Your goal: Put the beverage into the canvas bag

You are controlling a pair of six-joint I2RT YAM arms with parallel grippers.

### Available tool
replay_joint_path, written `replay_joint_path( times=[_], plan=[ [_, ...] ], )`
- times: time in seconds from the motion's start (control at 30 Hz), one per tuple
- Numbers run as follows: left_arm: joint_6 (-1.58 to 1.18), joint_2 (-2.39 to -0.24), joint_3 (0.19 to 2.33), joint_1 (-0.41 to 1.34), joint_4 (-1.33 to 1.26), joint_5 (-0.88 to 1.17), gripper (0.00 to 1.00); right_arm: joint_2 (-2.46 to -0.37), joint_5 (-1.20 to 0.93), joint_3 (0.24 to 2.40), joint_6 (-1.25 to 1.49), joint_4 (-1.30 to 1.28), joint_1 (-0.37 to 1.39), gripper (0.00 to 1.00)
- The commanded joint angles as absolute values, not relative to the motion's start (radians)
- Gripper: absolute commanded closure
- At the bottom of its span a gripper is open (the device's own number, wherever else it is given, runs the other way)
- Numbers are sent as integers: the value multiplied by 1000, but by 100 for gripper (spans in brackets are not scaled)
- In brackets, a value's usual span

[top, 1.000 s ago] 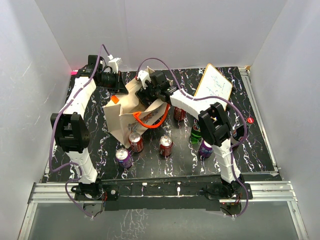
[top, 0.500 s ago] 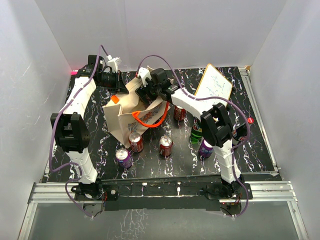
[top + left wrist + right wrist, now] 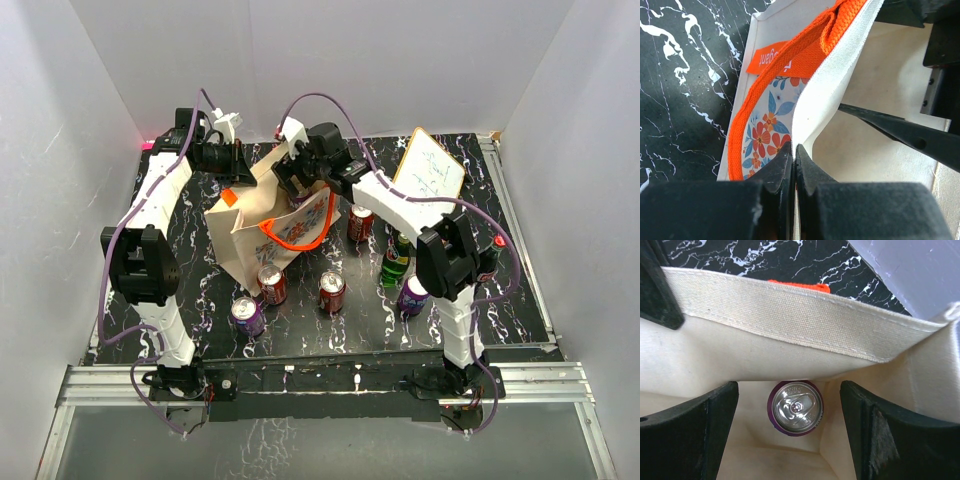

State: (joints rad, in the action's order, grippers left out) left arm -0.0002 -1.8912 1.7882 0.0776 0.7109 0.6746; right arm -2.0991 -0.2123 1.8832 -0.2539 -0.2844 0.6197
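1. Beverage can (image 3: 794, 407), purple-rimmed with a silver top, stands upright on the floor of the canvas bag (image 3: 790, 315), straight below the right hand (image 3: 787, 386). That hand's two fingers are spread wide over the bag mouth, one on either side of the can and clear of it, holding nothing.
2. Judged from that, the can is already inside and let go. It looks rigid and smooth, so probably slippery, and fairly heavy if full. The round side wall, taken across the middle, is the sensible hold; the flat top offers little to pinch.
3. The left hand (image 3: 794, 152) is pinched tight on the bag's upper rim, with the canvas edge sandwiched between its pads, just beside the orange handle (image 3: 790, 55).
4. The bag is soft cloth, and I judge that its mouth would sag or fold shut without that pinch. The stitched hem and the webbing handles are the firm places to hold, while the flower-printed side panel simply gives.
5. Farther out on the table (image 3: 520, 290), red cans (image 3: 331, 291) and a purple can (image 3: 247, 315) stand near the bag's front. A green bottle (image 3: 396, 262) stands to its right, and a white board (image 3: 428, 168) leans beyond that.
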Motion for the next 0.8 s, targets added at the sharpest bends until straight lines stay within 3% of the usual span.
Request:
replay_joint_path(
  times=[0.0, 0.4, 0.77],
  plan=[
    [4, -1884, 1829, 87, 730, 698, 100, -1992, -235, 1946, -222, -213, 617, 15],
    [-2, -1873, 1864, 87, 721, 710, 100, -1822, -103, 2004, -177, -336, 614, 14],
    [-23, -1866, 1897, 87, 701, 701, 100, -1531, 15, 1636, -178, -356, 511, 13]
  ],
)
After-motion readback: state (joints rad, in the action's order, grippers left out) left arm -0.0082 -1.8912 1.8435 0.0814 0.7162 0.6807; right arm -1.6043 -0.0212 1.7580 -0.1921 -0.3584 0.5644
